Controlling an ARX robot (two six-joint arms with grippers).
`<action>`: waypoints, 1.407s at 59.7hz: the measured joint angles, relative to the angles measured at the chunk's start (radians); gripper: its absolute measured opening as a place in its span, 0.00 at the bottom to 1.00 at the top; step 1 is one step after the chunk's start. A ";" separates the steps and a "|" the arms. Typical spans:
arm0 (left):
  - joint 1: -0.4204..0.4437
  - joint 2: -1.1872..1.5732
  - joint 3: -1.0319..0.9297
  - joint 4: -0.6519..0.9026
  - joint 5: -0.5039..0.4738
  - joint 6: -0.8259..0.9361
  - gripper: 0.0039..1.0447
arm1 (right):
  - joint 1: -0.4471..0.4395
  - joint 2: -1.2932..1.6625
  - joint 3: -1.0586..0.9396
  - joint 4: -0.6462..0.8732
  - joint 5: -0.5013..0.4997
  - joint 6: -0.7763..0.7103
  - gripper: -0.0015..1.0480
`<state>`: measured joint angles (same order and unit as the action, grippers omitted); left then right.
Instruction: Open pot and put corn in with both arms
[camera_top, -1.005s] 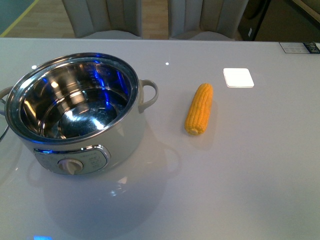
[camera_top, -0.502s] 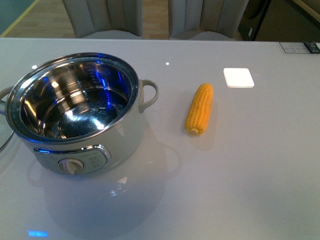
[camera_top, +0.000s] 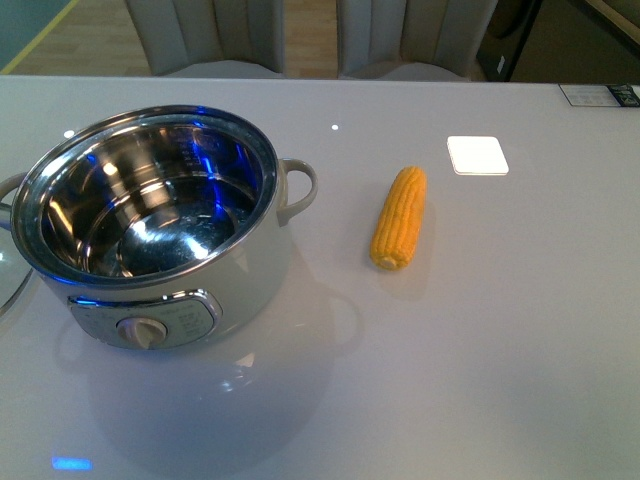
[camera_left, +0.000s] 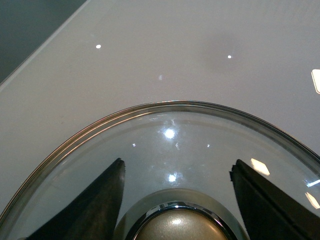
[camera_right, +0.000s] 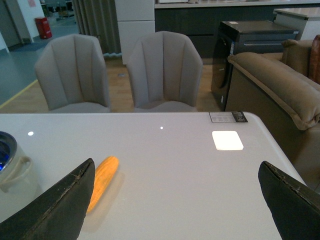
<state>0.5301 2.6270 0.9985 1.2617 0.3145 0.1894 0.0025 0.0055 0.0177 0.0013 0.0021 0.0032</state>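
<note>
Yellow-orange tapered corn cob (camera_right: 102, 182) lies ahead of the right gripper (camera_right: 180, 210), long axis pointing away; jaws wide open, empty. Left gripper (camera_left: 175, 200) jaws straddle the glass lid's cream knob (camera_left: 177, 227); grip cannot be told.

Two grey upholstered chairs (camera_right: 120, 70) stand behind the glossy white table (camera_top: 480, 340) (ceiling lights glint on it); a tan sofa (camera_right: 280, 85) sits alongside, over wood flooring (camera_right: 117, 90).

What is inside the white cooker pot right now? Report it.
The large white electric cooker pot is open, and its shiny steel inner bowl holds only reflections, with no food. The near inner wall is hidden by the rim. The yellow-orange corn cob lies on the table beside it.
</note>
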 joint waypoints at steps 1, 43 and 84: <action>0.000 0.001 0.000 0.002 0.000 0.005 0.69 | 0.000 0.000 0.000 0.000 0.000 0.000 0.92; 0.020 -0.275 -0.215 0.061 0.016 -0.003 0.94 | 0.000 0.000 0.000 0.000 0.000 0.000 0.92; 0.039 -0.865 -0.592 0.049 0.098 -0.166 0.88 | 0.000 0.000 0.000 0.000 0.000 0.000 0.92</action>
<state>0.5686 1.7618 0.4061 1.3109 0.4126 0.0231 0.0025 0.0055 0.0177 0.0013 0.0021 0.0032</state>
